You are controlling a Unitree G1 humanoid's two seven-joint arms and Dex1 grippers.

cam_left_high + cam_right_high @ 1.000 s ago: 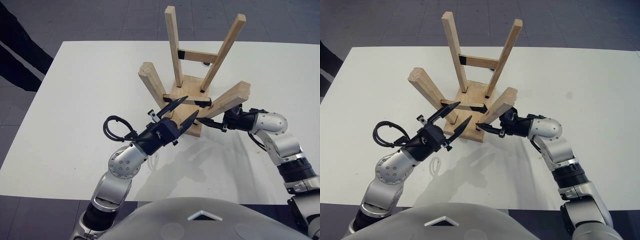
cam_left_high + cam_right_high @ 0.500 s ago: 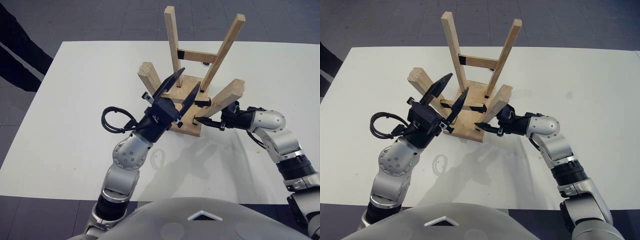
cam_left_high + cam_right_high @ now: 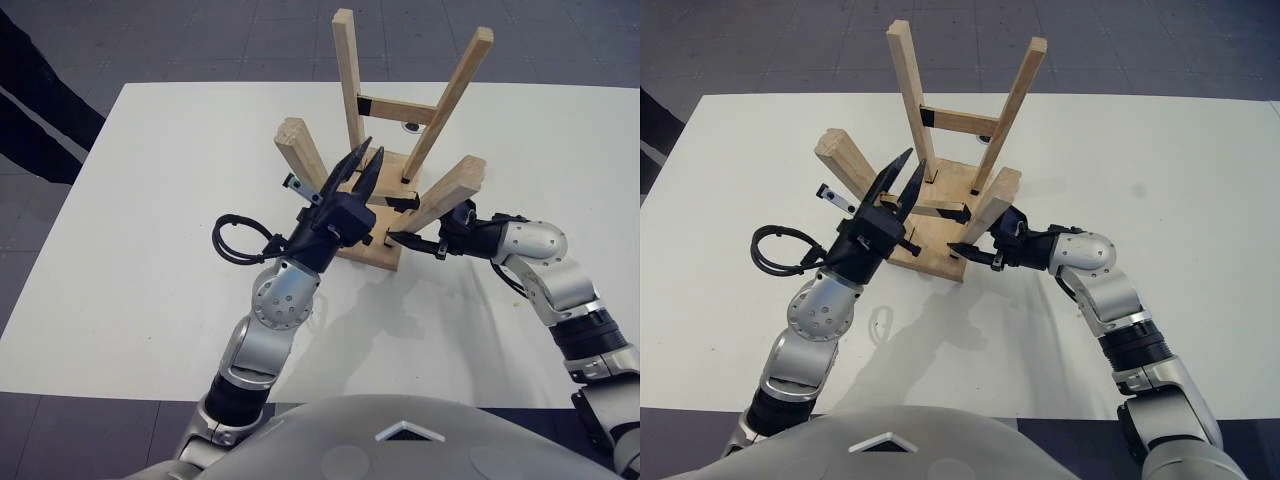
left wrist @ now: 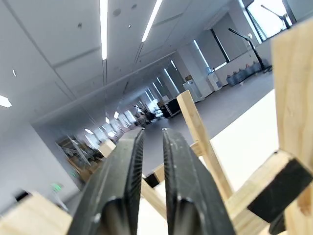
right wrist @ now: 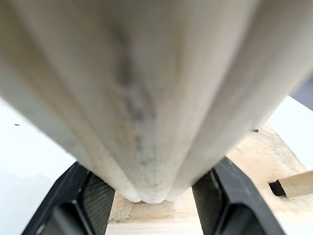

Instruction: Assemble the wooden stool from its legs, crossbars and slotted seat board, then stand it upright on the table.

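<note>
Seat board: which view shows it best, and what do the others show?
Right eye view: the seat board lies flat, most of its outline visible. The left eye view is similar, but the left gripper hides more. The right wrist view gives a close patch with one slot; in the left wrist view I cannot make it out.

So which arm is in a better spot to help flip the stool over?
Right, probably. The right end effector straddles the near right leg down by the seat board, so it has something to turn. The left end effector hangs in the air, holding nothing.
</note>
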